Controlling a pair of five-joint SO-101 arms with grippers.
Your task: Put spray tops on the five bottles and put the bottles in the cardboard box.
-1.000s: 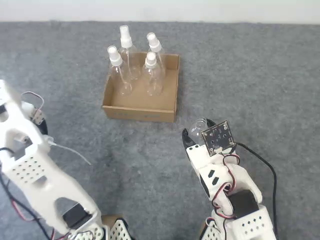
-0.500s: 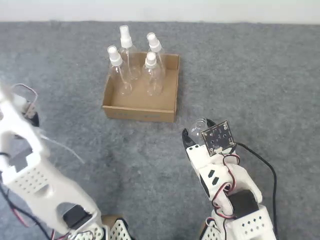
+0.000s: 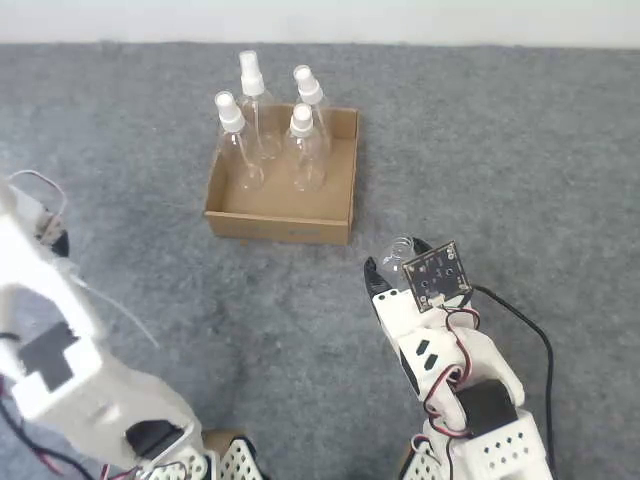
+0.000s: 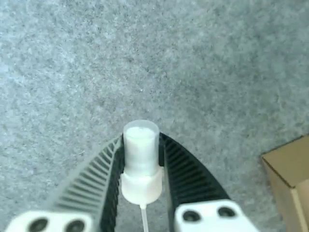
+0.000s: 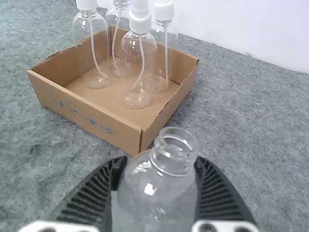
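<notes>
My left gripper (image 4: 141, 164) is shut on a white spray top (image 4: 141, 159), whose thin dip tube (image 3: 120, 310) trails from the arm at the table's left side. Near the middle right, my right gripper (image 5: 159, 193) is shut on a clear open-necked bottle (image 5: 161, 188), held upright (image 3: 398, 252) in front of the cardboard box (image 3: 285, 222). Several clear bottles with white spray tops (image 3: 305, 150) stand inside the box (image 5: 99, 118).
Grey carpet (image 3: 500, 150) covers the table, with a pale wall strip along the far edge. The box's near left corner (image 4: 289, 174) appears to the right of the left gripper. A black cable (image 3: 530, 330) runs along the right arm.
The left arm has swung leftward and up toward the table's left edge, carrying the spray top with it. The right arm and bottle have kept still.
</notes>
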